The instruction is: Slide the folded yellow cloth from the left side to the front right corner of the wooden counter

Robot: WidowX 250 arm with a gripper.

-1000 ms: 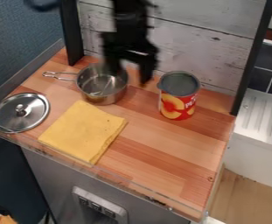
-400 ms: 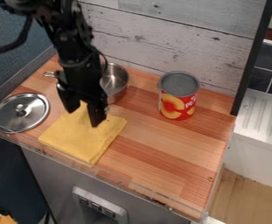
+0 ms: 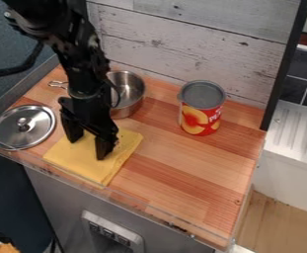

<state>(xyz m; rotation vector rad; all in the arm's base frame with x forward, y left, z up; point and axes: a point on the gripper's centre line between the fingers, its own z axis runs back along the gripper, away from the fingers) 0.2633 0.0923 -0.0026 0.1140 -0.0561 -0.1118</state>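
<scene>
Black and two-fingered, my end effector (image 3: 88, 146) has come forward from the back of the scene, by the pot, and is now lower over the cloth than it was a moment ago. That puts it right at the folded yellow cloth (image 3: 83, 163), which lies flat near the front left of the wooden tabletop (image 3: 202, 173) and hasn't shifted. The two fingers stand well apart with yellow showing between them — I see nothing gripped, and can't tell whether the tips touch the cloth.

I have the arm coming in from the upper left, slanting down to the right, with the end effector pointing down.

Left to right, a round silver lid with a knob (image 3: 14, 133) sits beside the cloth; behind the cloth is a small steel pot (image 3: 132, 89), partly hidden by the arm; farther right stands a red-and-yellow can (image 3: 200, 121), upright.
</scene>
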